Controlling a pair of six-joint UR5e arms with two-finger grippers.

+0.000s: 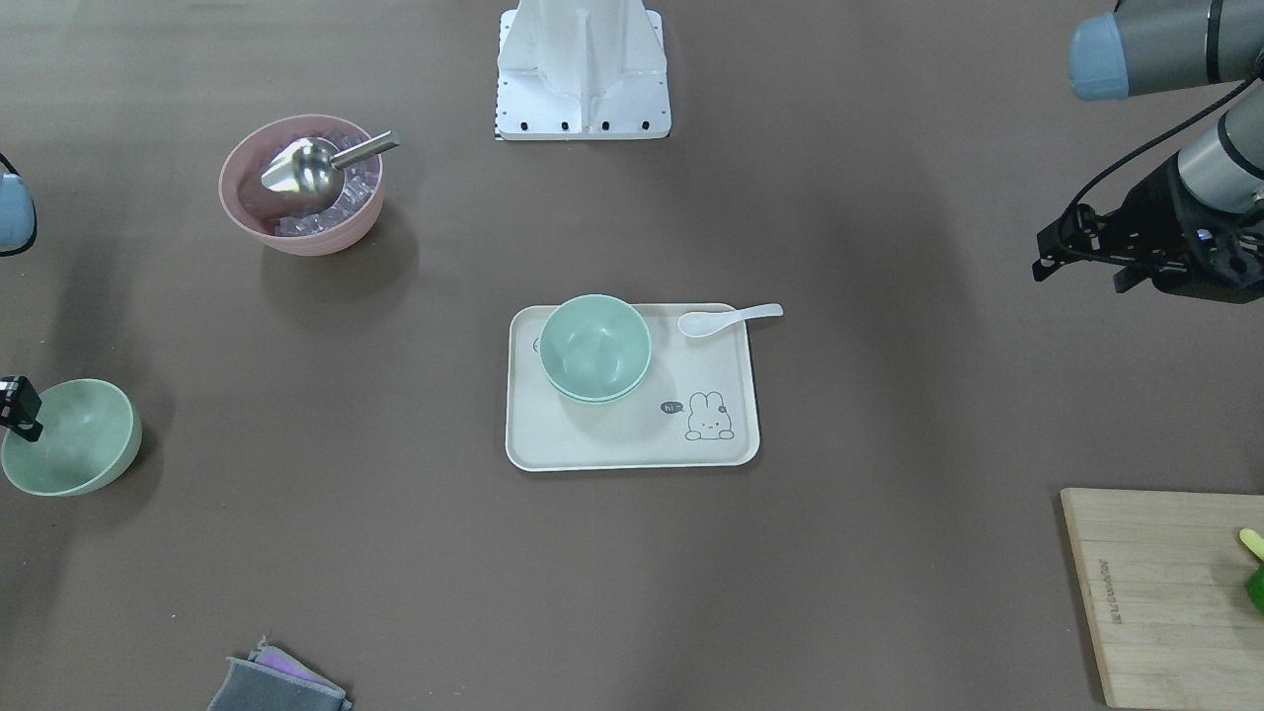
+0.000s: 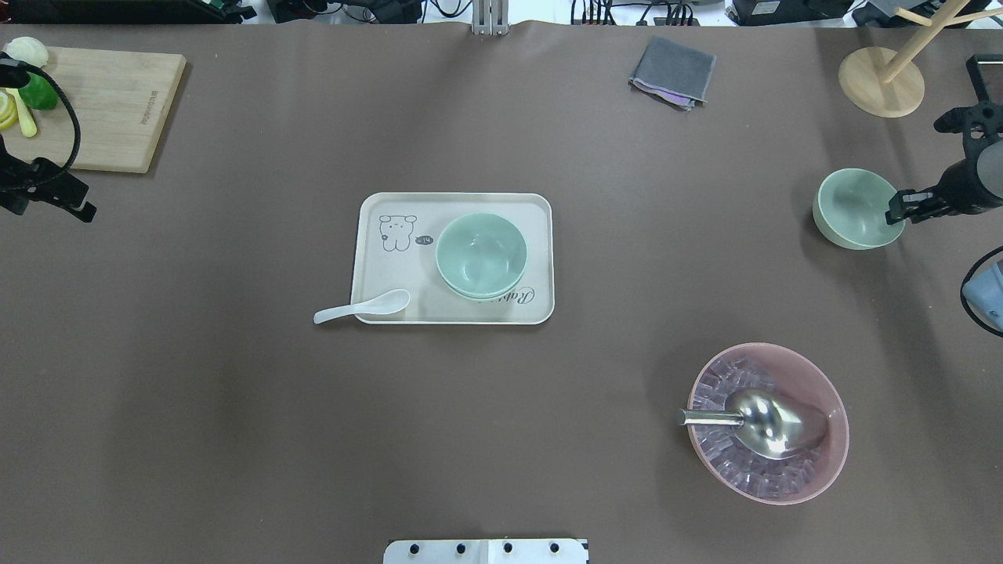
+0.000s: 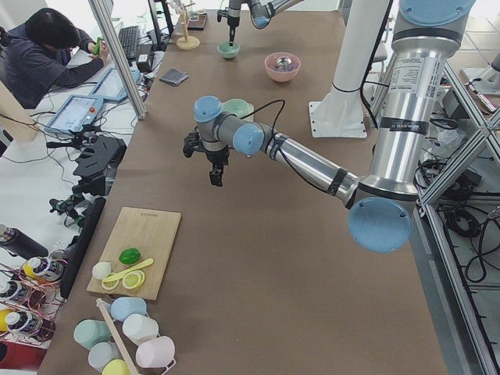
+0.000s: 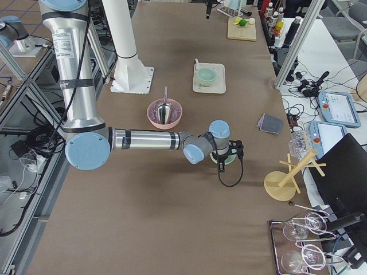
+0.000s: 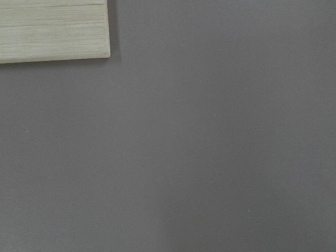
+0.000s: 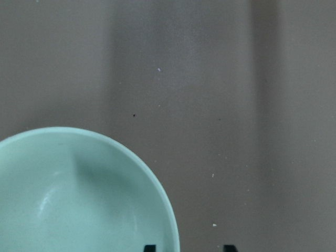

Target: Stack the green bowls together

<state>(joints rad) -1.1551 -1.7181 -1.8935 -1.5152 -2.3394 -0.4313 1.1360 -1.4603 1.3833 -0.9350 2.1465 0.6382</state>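
Lone green bowl point(image 2: 850, 207) likely light, stiff, slick: you grab thin rim at its 3 o'clock, overhead view; right gripper point(image 2: 898, 213) sits there w/ fingers spread, straddling rim.

Overhead: behind my shoulders, facing forward and down on the brown table point(image 2: 235, 431).
Front: opposite me, steeply down; shares the cream rectangular tray point(image 1: 592, 444).
Sides: table ends, far.
My right wrist: close above a pale mint-green round bowl point(image 6: 79, 194).
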